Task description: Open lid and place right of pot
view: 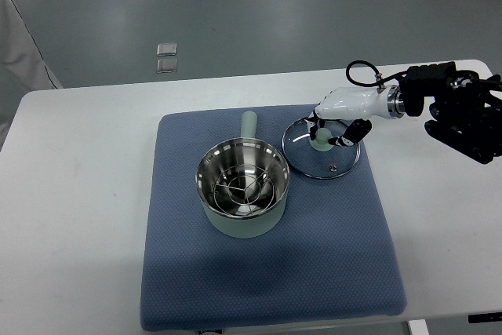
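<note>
A pale green pot (242,221) with a steel inner wall and a wire rack inside stands uncovered on the blue mat (267,288), its handle (248,124) pointing away from me. The glass lid (322,158) lies flat on the mat just right of the pot, close to its rim. My right hand (331,132), white with dark fingers, reaches in from the right and hangs over the lid. Its fingers (350,132) curl around the lid's pale green knob (321,143). No left arm shows.
The mat lies on a white table (78,194) whose far edge runs along the grey floor. Two small clear squares (166,57) lie on the floor beyond it. My right forearm's dark housing and cable (459,107) stretch over the table's right end.
</note>
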